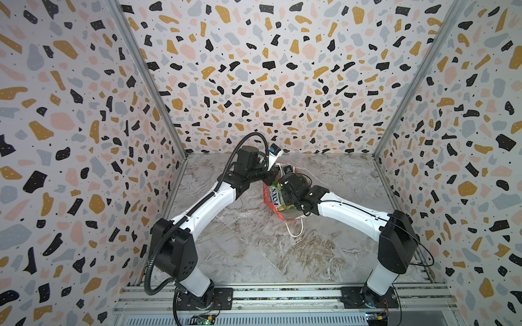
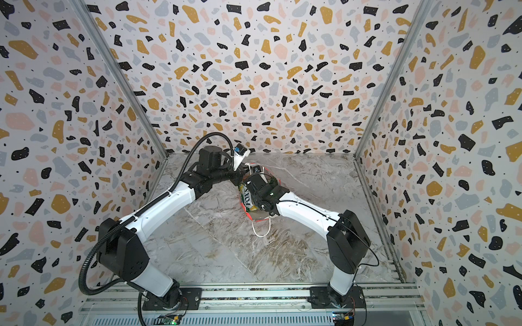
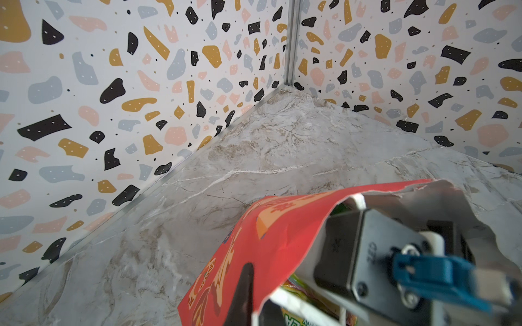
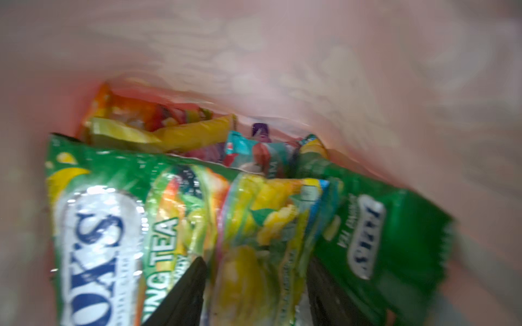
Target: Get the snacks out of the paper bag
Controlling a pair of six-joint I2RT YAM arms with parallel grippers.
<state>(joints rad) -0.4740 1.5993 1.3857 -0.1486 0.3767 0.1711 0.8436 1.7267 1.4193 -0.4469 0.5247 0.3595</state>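
Elbows bent, both arms meet over the red gold-lettered paper bag (image 1: 267, 195) near the marble bench's (image 1: 254, 254) centre, left fingers (image 3: 243, 290) pinching its eleven-o'clock rim, right fingers (image 4: 186, 290) spread inside astride a glossy yellow-green candy packet (image 4: 254, 225).

Your left arm (image 1: 214, 197) stretches toward the worktop's far edge, and your left gripper (image 1: 268, 177) is clamped on the rim of the paper bag (image 3: 282, 225). Your right arm (image 1: 353, 209) angles in from the near right corner. Your right gripper (image 4: 257, 262) is down inside the bag, jaws apart.
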